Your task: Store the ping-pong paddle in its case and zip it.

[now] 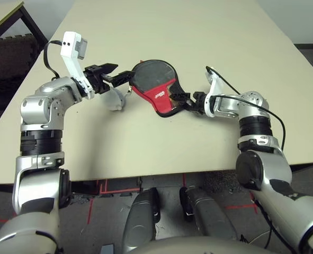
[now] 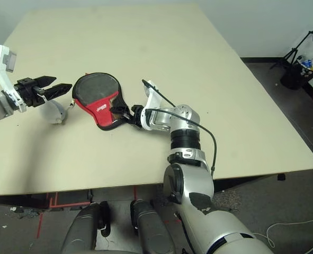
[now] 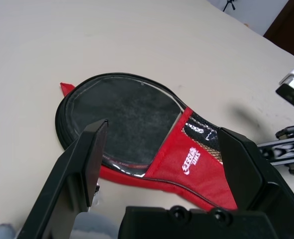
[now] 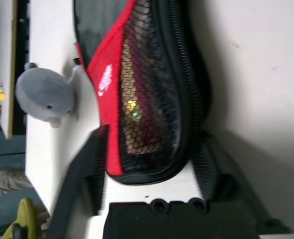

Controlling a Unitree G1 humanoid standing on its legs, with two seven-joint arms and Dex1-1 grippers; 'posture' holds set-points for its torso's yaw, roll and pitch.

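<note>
Paddle case on the bench: right end effector on the narrow end, left one wide and empty

So the case (image 3: pixel 201 174) is lying on the bench (image 1: pixel 145 143), its narrow end between the fingers of the right end effector (image 4: pixel 153 131). One finger is against the red side, the other against the black zipper edge, so I'd call that closing on it. The left end effector (image 1: pixel 125 72) has its fingers well apart with nothing between them, near the case's round end.

The ping-pong paddle is harder. A dark round surface (image 3: pixel 122 117) fills the wide part of the case, but I can't tell for sure whether that's the blade or the cover's own panel. Something gold and deep red shows through the mesh (image 4: pixel 147 94) just ahead of the right end effector, too murky to name. The side of the case facing the bench is hidden.

A grey plush toy (image 4: pixel 45 94) with a small dark eye sits close to the left end effector, which partly covers it in the head views.

Writing: there's a white logo (image 3: pixel 191 161) on the red panel, stylised characters I can't read. Smaller white marks (image 3: pixel 200 130) on the black strip beside it are illegible too.
</note>
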